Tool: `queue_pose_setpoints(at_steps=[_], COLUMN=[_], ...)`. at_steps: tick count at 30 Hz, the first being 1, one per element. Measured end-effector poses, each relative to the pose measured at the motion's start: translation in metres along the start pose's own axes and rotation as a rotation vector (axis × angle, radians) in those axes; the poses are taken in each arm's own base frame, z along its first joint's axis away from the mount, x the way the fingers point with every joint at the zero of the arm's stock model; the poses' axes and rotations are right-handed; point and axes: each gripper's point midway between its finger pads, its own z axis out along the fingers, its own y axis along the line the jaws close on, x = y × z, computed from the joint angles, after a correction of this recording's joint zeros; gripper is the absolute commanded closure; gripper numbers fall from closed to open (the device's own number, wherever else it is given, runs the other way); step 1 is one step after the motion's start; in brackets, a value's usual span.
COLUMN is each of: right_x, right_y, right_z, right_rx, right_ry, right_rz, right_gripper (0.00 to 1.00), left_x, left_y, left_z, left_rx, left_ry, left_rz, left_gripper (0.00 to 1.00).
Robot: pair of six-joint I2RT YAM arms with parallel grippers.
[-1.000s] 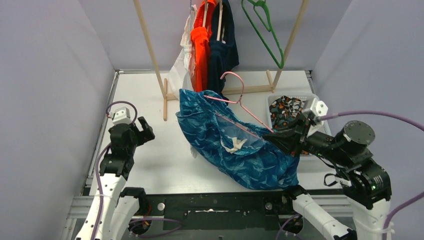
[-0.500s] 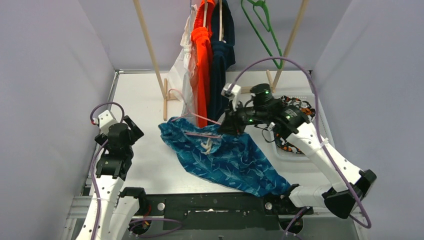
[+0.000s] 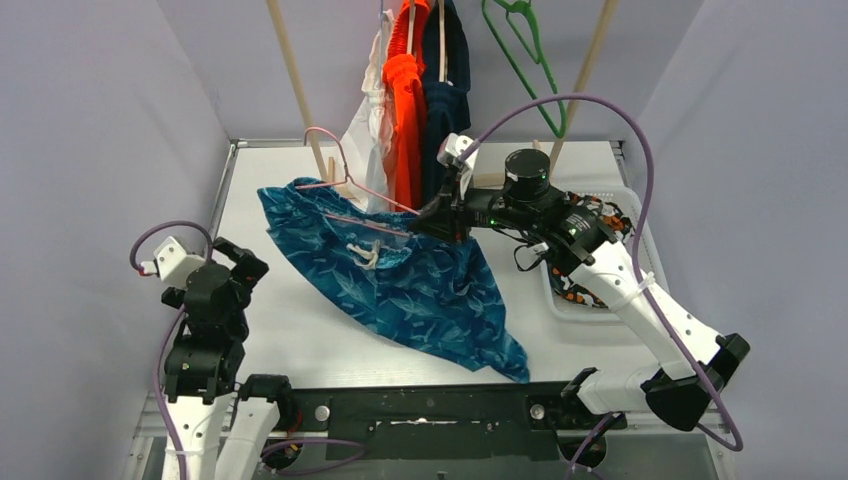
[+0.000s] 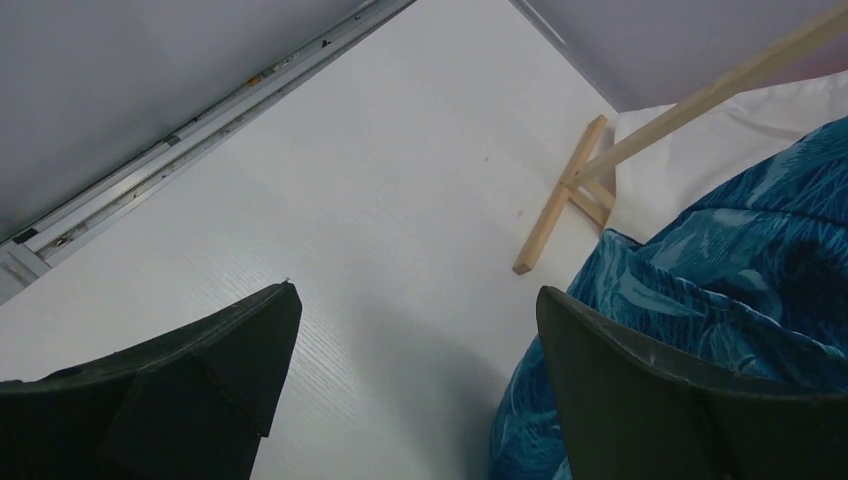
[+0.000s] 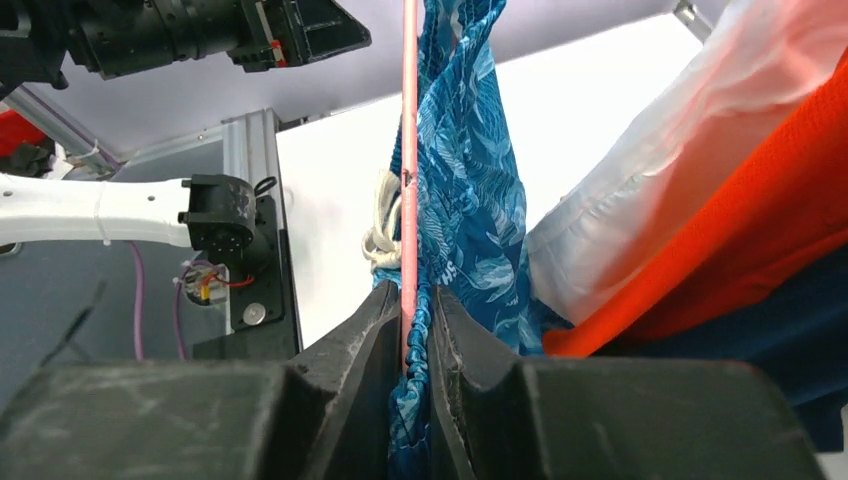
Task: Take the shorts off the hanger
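With right pincer (image 5: pixel 410 340) clenched, grips pink hanger (image 5: pixel 409 150) and blue leaf-patterned shorts (image 3: pixel 400 290) at frame centre, cloth trailing over white table (image 3: pixel 290 340) toward lower right. Holds left pincer (image 4: pixel 410 390) spread wide, empty, at lower left.

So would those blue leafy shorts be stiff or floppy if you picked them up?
Probably floppy: the blue shorts sag from the pink hanger and trail over the table in folds. Likely light too, as the right gripper holds them up by pinching hanger and fabric together.
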Motion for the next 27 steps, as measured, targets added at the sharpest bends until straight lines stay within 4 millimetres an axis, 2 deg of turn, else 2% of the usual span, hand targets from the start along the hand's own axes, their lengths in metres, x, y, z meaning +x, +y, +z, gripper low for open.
queue_pose_setpoints(at_steps=[3,7,12,15,18,22,27], right_x=[-0.001,0.025,0.081,0.1,0.108,0.107,0.104], right_y=[0.006,-0.005,-0.057,-0.072,-0.065,-0.049,-0.038], right_z=[-0.002,0.0,-0.004,-0.006,-0.002,0.005,0.01], right_rx=[-0.029,-0.039,0.05,0.082,0.071,0.042,0.021], right_ry=[-0.033,0.044,0.186,0.239,0.276,0.297,0.302], right_rz=[-0.051,-0.072,0.071,0.132,0.147,0.128,0.11], right_gripper=[1.0,1.0,1.0,1.0,1.0,1.0,1.0], left_x=[-0.012,-0.023,-0.018,-0.006,0.012,0.032,0.037], left_y=[-0.005,-0.02,-0.049,-0.069,-0.092,-0.127,-0.166], left_z=[-0.006,-0.014,-0.021,-0.024,-0.029,-0.039,-0.055], left_rx=[0.017,0.083,0.232,0.342,0.484,0.677,0.892], left_ry=[-0.018,-0.014,0.042,0.099,0.179,0.29,0.361], left_rz=[-0.014,-0.004,0.034,0.052,0.071,0.073,0.021], left_gripper=[0.12,0.17,0.17,0.17,0.2,0.24,0.24])
